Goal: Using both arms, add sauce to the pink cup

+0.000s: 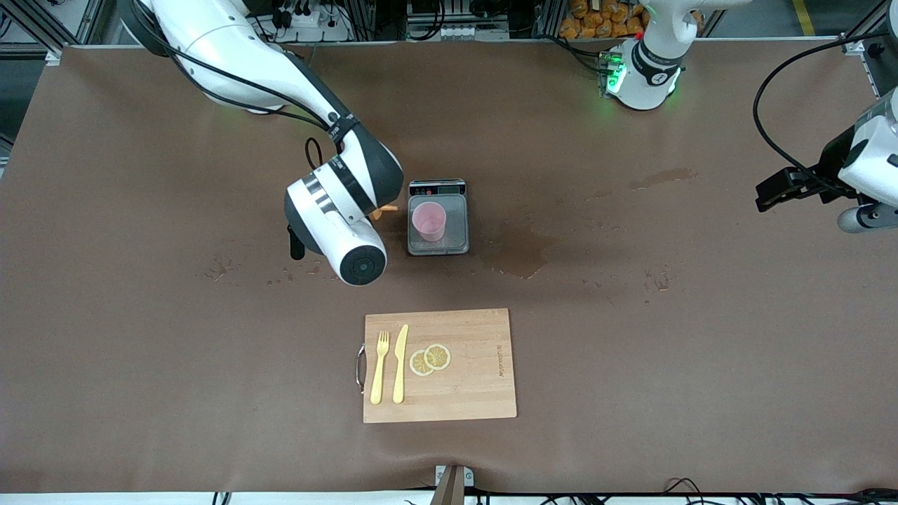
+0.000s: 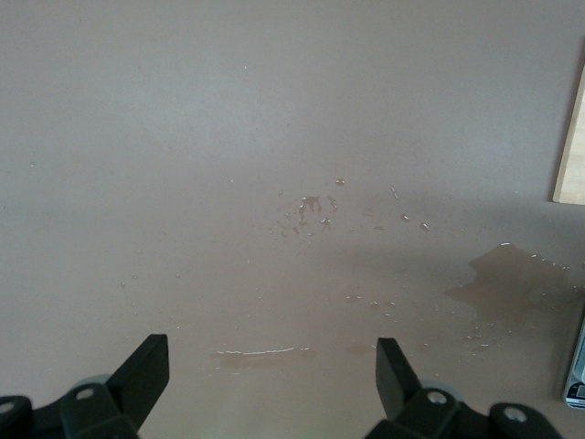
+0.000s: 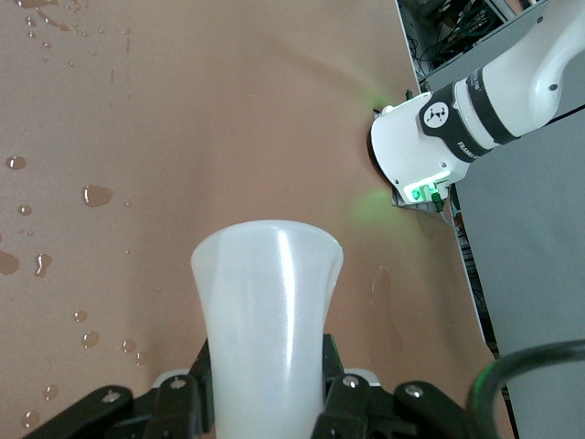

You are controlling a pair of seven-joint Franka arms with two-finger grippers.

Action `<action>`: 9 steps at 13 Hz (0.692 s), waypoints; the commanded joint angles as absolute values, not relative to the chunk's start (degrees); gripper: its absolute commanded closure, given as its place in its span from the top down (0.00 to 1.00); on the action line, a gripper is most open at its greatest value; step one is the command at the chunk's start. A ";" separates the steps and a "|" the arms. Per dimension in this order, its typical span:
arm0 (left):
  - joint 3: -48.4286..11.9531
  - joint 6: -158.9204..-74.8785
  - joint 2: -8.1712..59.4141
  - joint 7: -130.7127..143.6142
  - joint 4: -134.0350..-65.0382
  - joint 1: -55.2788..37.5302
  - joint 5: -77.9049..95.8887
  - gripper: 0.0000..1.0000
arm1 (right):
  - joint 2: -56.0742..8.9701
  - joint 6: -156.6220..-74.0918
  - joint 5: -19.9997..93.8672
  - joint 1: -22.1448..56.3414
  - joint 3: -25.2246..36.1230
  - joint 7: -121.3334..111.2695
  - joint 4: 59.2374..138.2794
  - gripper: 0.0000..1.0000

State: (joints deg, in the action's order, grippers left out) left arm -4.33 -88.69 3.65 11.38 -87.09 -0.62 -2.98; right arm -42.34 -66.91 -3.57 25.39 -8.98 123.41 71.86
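Note:
The pink cup [image 1: 429,221] stands upright on the grey scale plate [image 1: 456,238] near the table's middle. My right gripper [image 1: 373,210] is beside the scale, toward the right arm's end of the table, and mostly hidden by its own wrist. It is shut on the sauce bottle, whose orange nozzle [image 1: 384,210] shows close to the scale's edge. In the right wrist view the whitish bottle body [image 3: 270,311] sits between the right gripper's [image 3: 270,370] fingers [image 3: 196,380]. My left gripper [image 1: 772,191] waits open and empty over the left arm's end of the table; it also shows in the left wrist view [image 2: 271,370].
A wooden cutting board [image 1: 477,393] with a yellow fork [image 1: 379,368], a yellow knife [image 1: 400,365] and two lemon slices [image 1: 430,359] lies nearer the front camera. Wet patches [image 1: 519,256] and drops [image 2: 306,210] mark the brown table cover beside the scale.

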 commanded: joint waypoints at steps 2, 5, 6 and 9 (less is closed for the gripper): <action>-3.87 -87.54 1.67 10.20 -87.80 -0.62 -1.49 1.00 | -42.98 -64.43 -7.02 27.59 -8.44 125.33 70.75 0.45; -3.87 -87.54 1.76 9.93 -87.89 -0.70 -1.58 1.00 | -43.42 -63.29 -8.69 28.38 -8.44 126.20 71.01 0.45; -3.78 -87.54 1.67 9.24 -87.89 -0.79 -1.58 1.00 | -43.68 -62.67 -9.40 28.91 -8.44 126.47 71.02 0.45; -2.73 -87.54 1.85 8.26 -87.98 -1.49 -1.58 1.00 | -43.94 -61.79 -10.54 29.44 -8.44 126.47 71.10 0.45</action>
State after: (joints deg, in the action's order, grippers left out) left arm -3.88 -88.11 2.92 9.72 -87.18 -0.75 -2.61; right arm -43.85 -63.73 -8.56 28.35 -8.93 125.65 71.86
